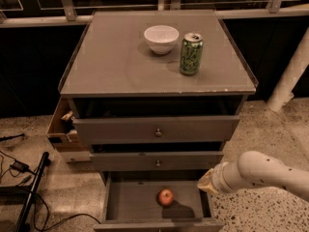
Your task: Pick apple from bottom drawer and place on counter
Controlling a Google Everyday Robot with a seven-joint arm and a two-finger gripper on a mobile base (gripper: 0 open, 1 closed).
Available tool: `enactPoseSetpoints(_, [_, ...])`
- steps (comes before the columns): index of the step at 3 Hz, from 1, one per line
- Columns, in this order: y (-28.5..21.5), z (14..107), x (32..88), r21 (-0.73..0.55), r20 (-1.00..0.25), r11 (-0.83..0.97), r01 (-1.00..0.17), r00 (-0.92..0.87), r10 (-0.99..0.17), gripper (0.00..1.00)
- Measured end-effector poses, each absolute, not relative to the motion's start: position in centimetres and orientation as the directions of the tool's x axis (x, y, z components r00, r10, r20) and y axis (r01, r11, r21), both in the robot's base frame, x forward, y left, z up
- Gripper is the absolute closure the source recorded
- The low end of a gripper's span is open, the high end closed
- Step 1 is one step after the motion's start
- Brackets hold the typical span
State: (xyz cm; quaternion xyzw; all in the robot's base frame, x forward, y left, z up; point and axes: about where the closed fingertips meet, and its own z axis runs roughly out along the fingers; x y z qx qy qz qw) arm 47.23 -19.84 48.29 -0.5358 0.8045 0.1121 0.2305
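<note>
Camera view is looking down on a grey cabinet (82,129) that is standing on a speckled floor (270,124). The counter (116,66) is forming its flat square top, with some chips showing along the front edge. Below it the two upper drawers (193,128) are sticking out a little, each one carrying a small round knob. The bottom drawer (130,202) is pulled out much further, so its flat grey floor is lying open to see.

A white arm (260,173) is reaching in from the right side, low in the picture. A white pipe (289,76) is leaning behind the cabinet on the right, and a cardboard box (60,129) is sitting against the cabinet's left side. Black cables (19,168) are running over the floor at the left.

On the counter a white bowl (161,38) is standing near the back, and a green can (191,53) is standing upright just beside it, to the right and a bit nearer the front.

The gripper (206,181) is hanging at the end of the arm, over the right wall of the bottom drawer; whether it is released or clenched, I cannot tell. The apple (166,196) is lying on the floor of the bottom drawer, a little right of the middle, apart from the gripper with the arm's shadow to its right
</note>
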Motion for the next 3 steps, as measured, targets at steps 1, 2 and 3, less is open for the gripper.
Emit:
enactPoseSetpoints(1, [-20.4,46.5,47.2,-0.099,-0.490,0.383,-0.919,-0.290,-0.822,1.00])
enactPoseSetpoints(2, [-20.9,42.4,47.7,-0.142,-0.519,0.376,-0.916,-0.254,-0.816,1.00])
enactPoseSetpoints(3, [-20.6,37.0,49.0,-0.145,-0.572,0.378,-0.914,-0.234,-0.786,1.00])
